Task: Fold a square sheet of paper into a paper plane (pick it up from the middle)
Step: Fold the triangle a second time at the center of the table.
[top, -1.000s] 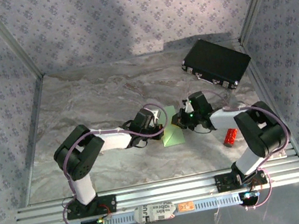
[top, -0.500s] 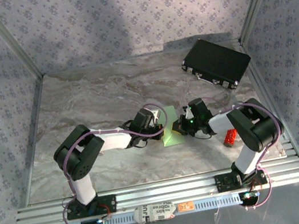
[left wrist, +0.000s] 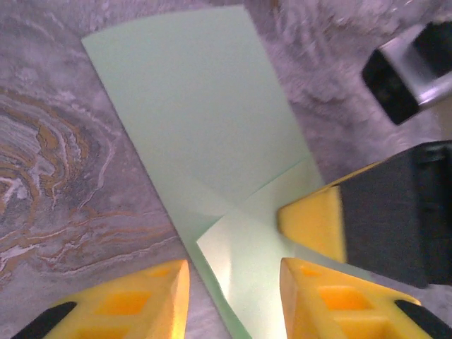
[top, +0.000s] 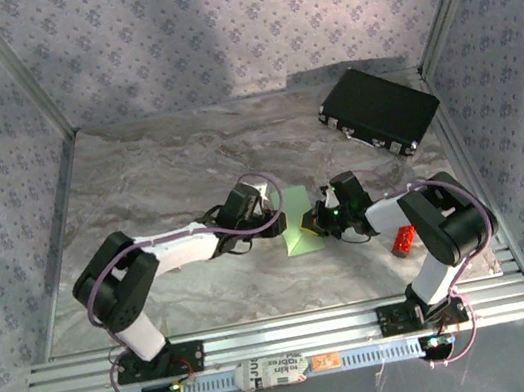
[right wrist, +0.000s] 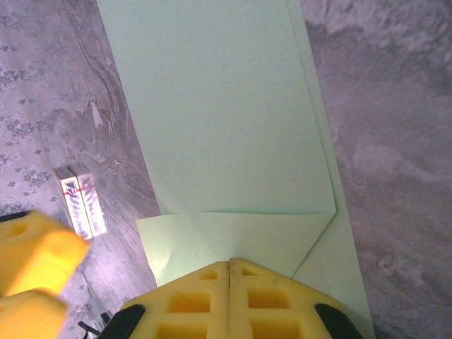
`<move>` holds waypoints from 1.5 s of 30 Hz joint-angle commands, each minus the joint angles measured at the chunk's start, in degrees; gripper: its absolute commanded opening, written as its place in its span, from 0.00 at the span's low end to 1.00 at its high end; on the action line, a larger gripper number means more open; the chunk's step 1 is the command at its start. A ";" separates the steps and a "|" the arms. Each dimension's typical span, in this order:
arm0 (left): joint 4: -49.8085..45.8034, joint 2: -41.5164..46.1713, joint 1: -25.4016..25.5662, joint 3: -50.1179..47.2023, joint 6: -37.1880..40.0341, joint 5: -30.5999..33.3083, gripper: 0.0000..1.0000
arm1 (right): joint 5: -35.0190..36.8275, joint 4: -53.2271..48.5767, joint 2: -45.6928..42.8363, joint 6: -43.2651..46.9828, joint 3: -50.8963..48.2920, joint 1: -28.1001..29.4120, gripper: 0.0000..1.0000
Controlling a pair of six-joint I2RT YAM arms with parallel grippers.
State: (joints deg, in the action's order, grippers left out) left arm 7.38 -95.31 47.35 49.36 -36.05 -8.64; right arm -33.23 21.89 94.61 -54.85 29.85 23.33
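Note:
The pale green sheet of paper (top: 299, 231) lies on the marble table between both arms. It is folded, with a triangular flap (left wrist: 244, 247) turned up over its near end. My left gripper (left wrist: 234, 272) stands open over that flap, one yellow finger (left wrist: 134, 296) on each side, nothing pinched. My right gripper (right wrist: 229, 263) is shut, its joined tips resting on the folded flap (right wrist: 233, 233) of the paper (right wrist: 219, 106). From the left wrist, the right gripper's yellow fingertip (left wrist: 311, 219) sits on the paper (left wrist: 198, 113). From above, the left gripper (top: 277, 218) and right gripper (top: 318, 221) flank the sheet.
A black rectangular case (top: 379, 110) lies at the back right. A small red cylinder (top: 404, 240) stands beside the right arm's elbow. Patterned walls close off three sides, and an aluminium rail (top: 287, 336) runs along the near edge.
My left gripper has opened, and the left arm's elbow has swung out to the left. The right gripper came down onto the paper and has stayed there, shut.

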 commanded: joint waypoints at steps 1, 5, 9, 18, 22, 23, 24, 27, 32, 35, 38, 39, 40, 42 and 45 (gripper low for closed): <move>-1.26 2.81 0.03 0.12 -3.02 -3.72 0.24 | 3.81 -6.58 0.85 0.57 -0.34 -0.33 0.00; 0.26 1.45 0.31 0.80 -6.23 -12.18 0.08 | 4.02 -7.02 0.60 0.55 -0.23 -0.39 0.00; 0.01 -2.54 0.86 2.85 -8.70 -19.14 0.03 | 4.17 -7.28 0.47 0.55 -0.28 -0.40 0.00; 1.02 -9.18 1.98 6.06 -10.51 -23.54 0.04 | 4.49 -7.96 0.04 0.71 -0.34 -0.39 0.00; 0.56 -11.65 2.04 7.53 -10.54 -25.16 0.04 | 4.45 -8.37 -0.04 0.89 -0.06 -0.39 0.00; 0.34 -11.90 2.15 7.69 -10.45 -25.21 0.04 | 4.49 -8.41 -0.04 0.93 -0.10 -0.47 0.00; -0.28 -12.16 2.16 7.88 -10.38 -24.62 0.04 | 4.45 -8.38 -0.10 0.97 -0.14 -0.42 0.00; -1.66 -12.57 2.14 7.92 -9.96 -23.08 0.04 | 4.48 -8.50 -0.22 0.91 -0.23 -0.48 0.00; -2.29 -13.19 2.19 6.93 -9.56 -21.25 0.04 | 4.36 -8.62 -0.30 0.98 -0.25 -0.48 0.00; -1.64 -13.50 2.13 5.93 -9.82 -21.20 0.04 | 4.41 -8.62 -0.26 1.06 -0.35 -0.48 0.00; -0.95 -13.50 2.15 4.42 -10.12 -20.66 0.04 | 4.43 -8.57 -0.14 1.09 -0.31 -0.48 0.00; -0.62 -13.42 2.14 3.97 -10.17 -20.71 0.04 | 4.44 -8.61 -0.15 1.11 -0.32 -0.47 0.00; -0.31 -13.34 2.16 3.48 -10.25 -20.71 0.04 | 4.44 -8.62 -0.10 1.15 -0.33 -0.48 0.00; 0.35 -13.16 2.13 2.61 -10.46 -20.67 0.04 | 4.48 -8.62 0.02 1.22 -0.31 -0.49 0.00; 0.71 -12.93 2.13 1.50 -10.55 -20.58 0.03 | 4.54 -8.62 0.12 1.32 -0.41 -0.48 0.00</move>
State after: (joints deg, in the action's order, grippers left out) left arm 7.94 -107.81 49.25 52.53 -46.19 -29.82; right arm -32.16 19.51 93.84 -54.63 30.28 23.33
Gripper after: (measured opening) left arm 0.041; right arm 0.052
